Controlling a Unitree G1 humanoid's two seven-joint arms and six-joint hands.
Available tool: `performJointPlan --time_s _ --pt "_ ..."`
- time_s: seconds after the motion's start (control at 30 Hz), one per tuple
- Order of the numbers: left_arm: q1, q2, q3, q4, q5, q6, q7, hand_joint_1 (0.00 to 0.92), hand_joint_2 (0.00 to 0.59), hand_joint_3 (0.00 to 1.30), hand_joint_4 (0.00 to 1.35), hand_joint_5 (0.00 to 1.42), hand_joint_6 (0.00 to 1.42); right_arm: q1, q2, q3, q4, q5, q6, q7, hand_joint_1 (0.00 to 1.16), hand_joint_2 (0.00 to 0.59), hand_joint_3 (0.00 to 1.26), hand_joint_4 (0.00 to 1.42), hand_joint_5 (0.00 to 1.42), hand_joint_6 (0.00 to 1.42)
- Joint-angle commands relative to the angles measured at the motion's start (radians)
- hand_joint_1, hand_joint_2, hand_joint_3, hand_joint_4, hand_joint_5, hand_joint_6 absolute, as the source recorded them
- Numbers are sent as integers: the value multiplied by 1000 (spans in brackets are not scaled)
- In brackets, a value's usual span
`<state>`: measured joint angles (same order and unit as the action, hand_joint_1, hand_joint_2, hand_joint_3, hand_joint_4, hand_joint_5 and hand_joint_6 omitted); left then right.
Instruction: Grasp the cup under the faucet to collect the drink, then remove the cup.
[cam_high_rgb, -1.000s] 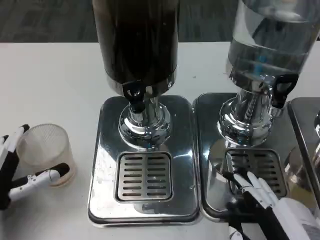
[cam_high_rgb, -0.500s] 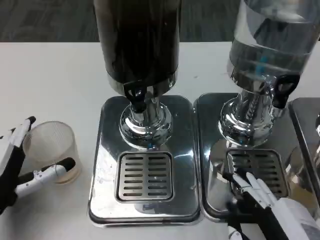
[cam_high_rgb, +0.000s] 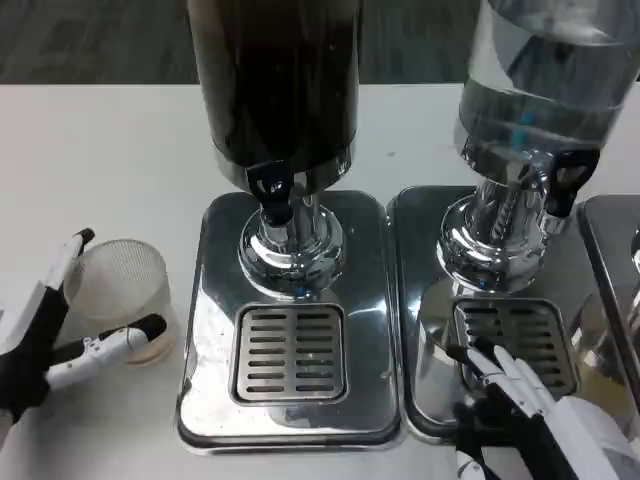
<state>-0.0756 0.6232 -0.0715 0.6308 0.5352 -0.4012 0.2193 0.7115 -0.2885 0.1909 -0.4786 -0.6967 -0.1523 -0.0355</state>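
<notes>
Starting to close on the cup between thumb and finger, your left hand sits left of the dark dispenser's drip grate, on the white table. The cup stands upright, mouth up, just beside the left edge of the steel tray that carries that grate, and looks empty. The dark dispenser's faucet lies to the cup's right and farther from you, above the grate. Your left hand is clearly the one nearer the cup. Your right hand rests with fingers spread, holding nothing, on the neighbouring grate, right of the dark dispenser's grate.
</notes>
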Motion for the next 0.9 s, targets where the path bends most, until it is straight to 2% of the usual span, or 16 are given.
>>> performJointPlan --time_s 0.03,0.17,0.3,0.7,0.9 --pt "-12 -13 -11 32 -18 -44 22 68 81 29 5 190 203 3 -2 -6 -3 16 2 7 509 586 109 2 4 196" --pt "-17 -20 -10 46 -32 -54 23 68 83 65 28 219 221 0 1 -2 3 21 1 7 486 586 120 5 4 196" --pt "-20 -32 -5 63 -47 -85 34 85 95 115 77 286 310 -1 -3 -5 7 30 2 13 462 586 117 14 4 196" --pt "-37 -61 -9 119 -81 -138 53 95 107 144 110 328 359 9 -5 -8 0 32 2 17 452 586 126 16 14 196" --pt "-47 -69 -14 140 -79 -168 75 99 118 182 159 396 445 10 -7 -14 -5 31 0 22 450 586 145 44 15 206"
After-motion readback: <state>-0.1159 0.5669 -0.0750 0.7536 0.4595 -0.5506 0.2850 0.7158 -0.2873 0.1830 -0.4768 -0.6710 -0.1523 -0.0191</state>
